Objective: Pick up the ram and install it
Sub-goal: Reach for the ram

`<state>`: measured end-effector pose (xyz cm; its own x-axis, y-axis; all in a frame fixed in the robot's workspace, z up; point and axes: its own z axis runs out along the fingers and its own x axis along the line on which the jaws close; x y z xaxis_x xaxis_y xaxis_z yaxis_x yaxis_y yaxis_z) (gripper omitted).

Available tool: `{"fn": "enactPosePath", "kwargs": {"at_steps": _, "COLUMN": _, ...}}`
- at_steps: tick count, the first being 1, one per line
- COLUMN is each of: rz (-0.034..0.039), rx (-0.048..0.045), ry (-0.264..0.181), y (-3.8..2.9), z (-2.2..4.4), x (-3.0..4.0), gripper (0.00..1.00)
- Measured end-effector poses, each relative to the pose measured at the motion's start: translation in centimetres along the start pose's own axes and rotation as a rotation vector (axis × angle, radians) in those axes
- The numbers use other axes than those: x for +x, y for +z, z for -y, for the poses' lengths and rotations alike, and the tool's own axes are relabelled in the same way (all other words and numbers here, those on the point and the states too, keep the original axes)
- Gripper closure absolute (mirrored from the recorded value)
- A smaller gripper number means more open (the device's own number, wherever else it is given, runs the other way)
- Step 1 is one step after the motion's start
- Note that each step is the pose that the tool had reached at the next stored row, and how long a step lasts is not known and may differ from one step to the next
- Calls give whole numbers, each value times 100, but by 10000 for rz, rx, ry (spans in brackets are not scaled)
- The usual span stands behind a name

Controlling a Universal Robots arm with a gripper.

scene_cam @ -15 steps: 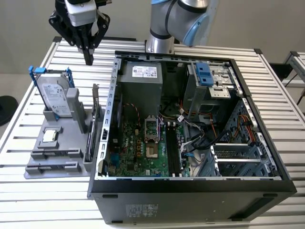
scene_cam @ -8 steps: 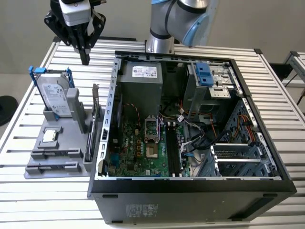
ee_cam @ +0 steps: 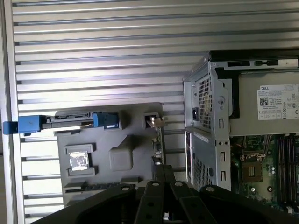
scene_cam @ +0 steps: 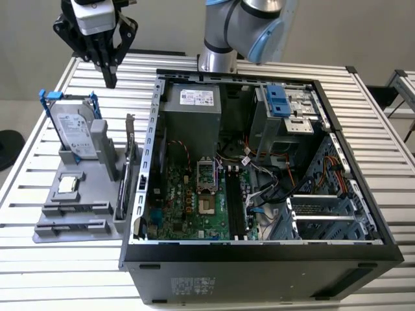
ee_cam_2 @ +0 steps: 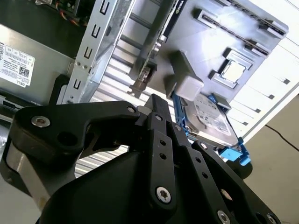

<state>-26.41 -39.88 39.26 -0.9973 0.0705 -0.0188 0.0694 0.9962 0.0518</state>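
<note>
Black gripper (scene_cam: pixel 110 81) hangs above the far part of the slatted table (scene_cam: pixel 65 275) at the exterior view's left, its fingers pinched together with nothing seen between them. The ram (scene_cam: pixel 76 208) lies edge-on, thin dark strips, in 2 long slots of the grey holder (scene_cam: pixel 65 218), well apart from the gripper (the blue-framed hard drive (scene_cam: pixel 71 133) stands between them), beside the open computer case (scene_cam: pixel 259 251).
</note>
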Motion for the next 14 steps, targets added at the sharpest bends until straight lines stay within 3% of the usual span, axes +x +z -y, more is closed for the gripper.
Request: {"fn": "enactPosePath", "kwargs": {"at_steps": 14, "rz": 0, "rx": -2, "ry": -1, "y": -4, "z": 12, "x": 174, "gripper": 100}}
